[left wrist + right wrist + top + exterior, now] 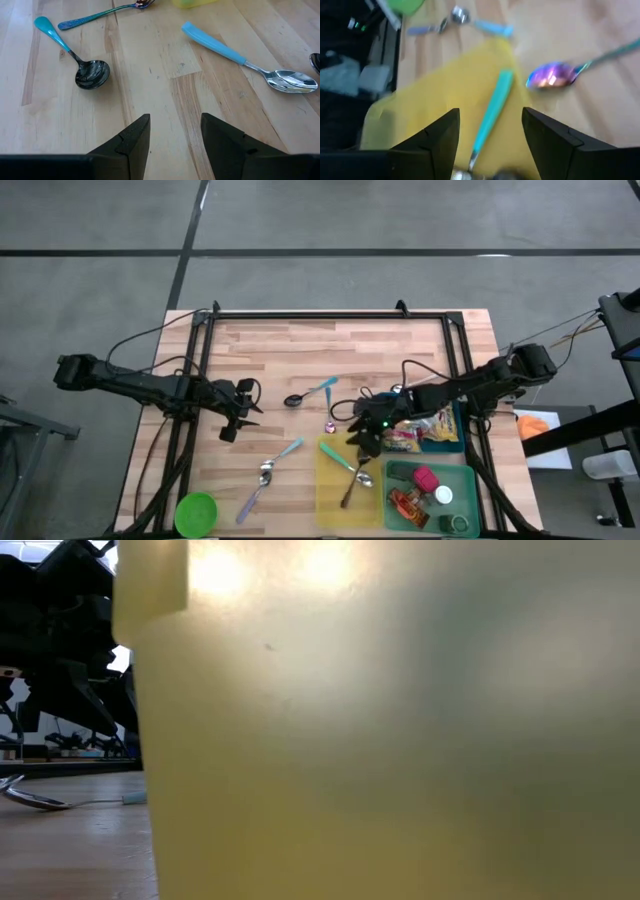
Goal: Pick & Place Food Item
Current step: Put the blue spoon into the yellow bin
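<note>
Colourful snack packets lie in a blue tray at the right. Below it a green tray holds several small food items. My right gripper hovers open over the upper end of a yellow tray, just left of the packets. A teal-handled spoon lies in the tray beneath its fingers. My left gripper stands open over bare wood at the left, with nothing between its fingers.
Loose spoons lie on the wood: a dark-bowled one, a light-blue-handled one, an iridescent one and one more. A green bowl sits near left. The yellow tray's wall fills the low view.
</note>
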`<state>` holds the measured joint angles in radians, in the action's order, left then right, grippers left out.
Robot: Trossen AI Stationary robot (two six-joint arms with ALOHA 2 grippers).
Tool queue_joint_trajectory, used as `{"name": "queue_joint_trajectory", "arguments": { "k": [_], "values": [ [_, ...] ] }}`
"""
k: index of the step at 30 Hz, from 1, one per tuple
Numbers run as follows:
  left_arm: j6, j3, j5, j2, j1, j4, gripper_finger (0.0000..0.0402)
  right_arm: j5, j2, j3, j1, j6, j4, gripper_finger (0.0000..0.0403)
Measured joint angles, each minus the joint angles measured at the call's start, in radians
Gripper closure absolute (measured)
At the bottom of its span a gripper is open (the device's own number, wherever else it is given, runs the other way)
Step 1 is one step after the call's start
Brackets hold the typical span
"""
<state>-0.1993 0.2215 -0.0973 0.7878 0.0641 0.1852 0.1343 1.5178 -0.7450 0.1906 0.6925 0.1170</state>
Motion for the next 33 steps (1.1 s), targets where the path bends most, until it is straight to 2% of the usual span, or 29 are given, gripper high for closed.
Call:
{"name": "queue_joint_trajectory", "arguments": {
  "k": [9,15,19,23,27,29,33],
  "values": [
    [0.000,0.000,0.000,0.000,0.000,0.000,0.0228,-0.217,0.000,-0.073,-0.053,-0.154,-0.008,0.0190],
    [-0.002,0.000,0.000,0.000,0.000,0.000,0.0228,-0.270,0.032,-0.114,-0.113,-0.433,-0.008,0.0191],
    [-0.003,0.000,0.000,0.000,0.000,0.000,0.0228,-0.269,0.116,-0.166,-0.158,-0.564,-0.010,0.0195],
    [-0.002,0.000,0.000,0.000,0.000,0.000,0.0228,-0.260,0.226,-0.253,-0.203,-0.598,-0.008,0.0196],
    [-0.002,0.000,0.000,0.000,0.000,0.000,0.0228,-0.184,0.339,-0.351,-0.250,-0.656,-0.017,0.0196],
    [-0.002,0.000,0.000,0.000,0.000,0.000,0.0228,-0.134,0.385,-0.403,-0.270,-0.711,-0.059,0.0196],
    [-0.002,0.000,0.000,0.000,0.000,0.001,0.0228,-0.109,0.473,-0.513,-0.303,-0.745,-0.179,0.0196]
  ]
}}
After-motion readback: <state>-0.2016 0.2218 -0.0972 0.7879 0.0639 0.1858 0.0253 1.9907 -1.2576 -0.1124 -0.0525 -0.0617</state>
